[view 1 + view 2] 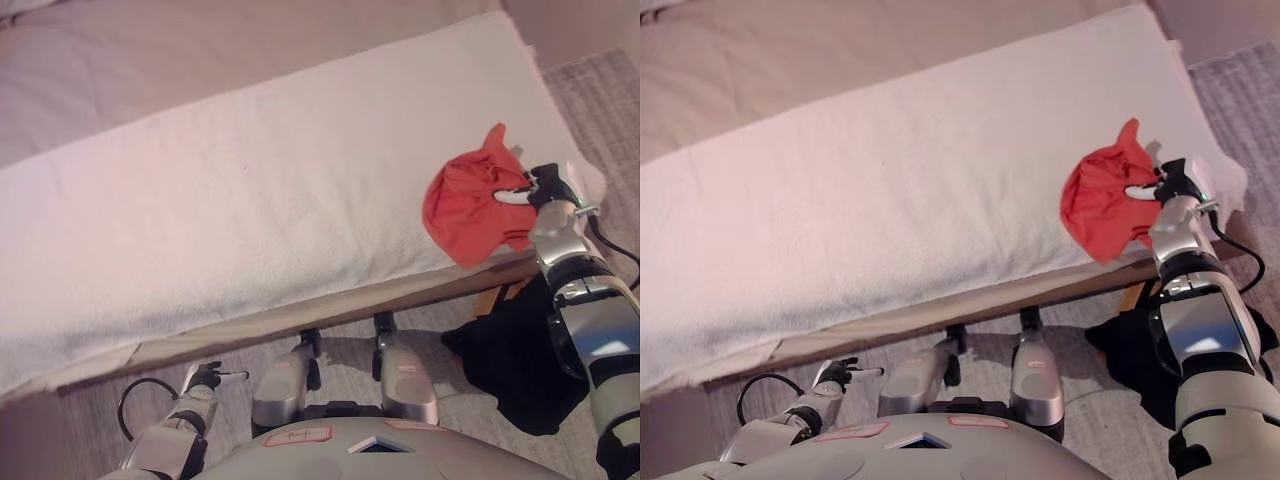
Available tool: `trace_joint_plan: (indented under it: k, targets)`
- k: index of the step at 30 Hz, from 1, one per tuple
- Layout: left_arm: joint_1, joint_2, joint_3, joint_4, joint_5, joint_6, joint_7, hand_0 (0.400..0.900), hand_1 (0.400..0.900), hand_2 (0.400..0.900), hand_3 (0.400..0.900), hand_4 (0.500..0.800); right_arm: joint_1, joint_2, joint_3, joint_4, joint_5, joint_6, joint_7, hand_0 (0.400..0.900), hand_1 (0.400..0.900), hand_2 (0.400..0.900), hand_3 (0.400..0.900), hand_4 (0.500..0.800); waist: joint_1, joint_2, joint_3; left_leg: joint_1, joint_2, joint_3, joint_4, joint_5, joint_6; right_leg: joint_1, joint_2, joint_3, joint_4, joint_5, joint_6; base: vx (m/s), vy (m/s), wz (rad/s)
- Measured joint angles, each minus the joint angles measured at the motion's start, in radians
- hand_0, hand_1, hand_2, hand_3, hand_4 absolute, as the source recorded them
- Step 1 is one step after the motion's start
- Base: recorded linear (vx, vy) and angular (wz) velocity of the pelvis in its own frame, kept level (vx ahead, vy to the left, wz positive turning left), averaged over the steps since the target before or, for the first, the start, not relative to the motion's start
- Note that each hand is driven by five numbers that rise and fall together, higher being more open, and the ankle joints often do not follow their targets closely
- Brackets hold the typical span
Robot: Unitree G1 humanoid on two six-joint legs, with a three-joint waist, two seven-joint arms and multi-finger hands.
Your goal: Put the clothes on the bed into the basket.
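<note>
A crumpled red garment (470, 208) hangs from my right hand over the right end of the bed's white cover (250, 210), near the front edge. My right hand (530, 190) is at the garment's right side, its fingers curled into the red cloth. Beneath the bed's right end, on the floor, sits a dark shape with black cloth (515, 365), with a strip of tan frame showing beside it; I cannot tell whether it is the basket. My left hand (205, 380) hangs low by the floor at the lower left, fingers spread open, holding nothing.
The bed runs across the whole view, its front edge (300, 315) slanting up to the right. A grey carpet (600, 90) covers the floor in front and to the right of the bed.
</note>
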Motion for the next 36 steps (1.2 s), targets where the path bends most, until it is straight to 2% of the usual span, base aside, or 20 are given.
trace_joint_plan:
  k: [4,7,10,22,29,30,31,32,36]
  targets:
    - [0.003,0.0,0.0,0.001,0.018,0.003,-0.008,0.9,0.9,0.9,0.9,0.8,0.077,-0.02,-0.075,-0.009,0.001,0.005,0.005,0.4,0.4,0.4,0.4,0.5,-0.013,-0.004,-0.025,0.034,0.01,0.046,0.0,-0.021,-0.004,0.015,0.015,0.043,-0.011,0.0,0.0,0.06,0.012,-0.35]
    - [0.004,0.001,0.0,0.003,0.02,0.007,-0.018,0.9,0.9,0.9,0.9,0.8,0.128,-0.042,-0.101,-0.012,0.001,0.007,0.015,0.4,0.4,0.4,0.4,0.5,-0.042,0.0,-0.04,0.05,0.013,0.07,-0.001,-0.031,-0.005,0.021,0.021,0.067,-0.014,0.0,0.001,0.04,0.024,-0.34]
    - [0.007,0.0,0.0,0.004,0.021,0.012,-0.028,0.9,0.9,0.9,0.9,0.8,0.156,-0.073,-0.114,0.004,0.002,0.008,0.017,0.4,0.4,0.4,0.4,0.5,-0.048,0.011,-0.049,0.066,0.013,0.101,-0.001,-0.042,-0.002,0.022,0.023,0.096,-0.015,-0.001,0.003,0.01,0.025,-0.19]
    - [0.02,0.0,-0.032,0.012,0.053,0.012,-0.049,0.9,0.9,0.9,0.9,0.8,0.233,-0.248,-0.239,0.168,0.0,0.016,0.04,0.4,0.4,0.4,0.4,0.5,-0.1,0.093,-0.091,0.067,0.005,0.122,-0.002,-0.056,0.0,0.015,0.014,0.114,-0.02,-0.002,0.003,0.0,0.006,-0.05]
    - [0.014,-0.001,-0.033,0.022,0.078,0.019,-0.056,0.9,0.9,0.9,0.9,0.8,0.26,-0.272,-0.27,0.169,0.0,0.022,0.042,0.402,0.402,0.402,0.402,0.501,-0.125,0.15,-0.088,0.066,0.009,0.137,-0.011,-0.072,-0.019,0.01,0.017,0.12,-0.033,-0.002,0.003,0.01,-0.043,-0.02]
    - [0.013,-0.001,-0.033,0.022,0.078,0.02,-0.056,0.9,0.9,0.9,0.9,0.8,0.264,-0.272,-0.27,0.169,0.0,0.022,0.042,0.533,0.533,0.533,0.533,0.58,-0.125,0.153,-0.087,0.066,0.01,0.137,-0.011,-0.072,-0.019,0.009,0.018,0.119,-0.033,-0.002,0.003,0.02,-0.038,0.02]
    - [0.012,-0.001,-0.033,0.022,0.078,0.02,-0.056,0.9,0.9,0.9,0.9,0.8,0.265,-0.272,-0.27,0.17,0.0,0.023,0.044,0.637,0.637,0.637,0.637,0.642,-0.125,0.156,-0.086,0.066,0.011,0.138,-0.011,-0.072,-0.02,0.008,0.019,0.119,-0.033,-0.002,0.003,0.02,-0.041,0.05]
    - [0.011,-0.001,-0.033,0.022,0.08,0.02,-0.056,0.9,0.9,0.9,0.9,0.8,0.266,-0.273,-0.27,0.171,0.0,0.023,0.044,0.9,0.9,0.9,0.9,0.8,-0.125,0.156,-0.086,0.065,0.011,0.138,-0.011,-0.073,-0.02,0.008,0.019,0.118,-0.033,-0.002,0.003,0.02,-0.044,0.11]
    - [0.008,-0.002,-0.033,0.022,0.087,0.021,-0.056,0.9,0.9,0.9,0.9,0.8,0.267,-0.274,-0.289,0.194,0.0,0.023,0.046,0.9,0.9,0.9,0.9,0.8,-0.122,0.156,-0.086,0.061,0.012,0.126,-0.011,-0.073,-0.021,0.012,0.016,0.098,-0.034,-0.002,0.003,0.02,-0.041,0.14]
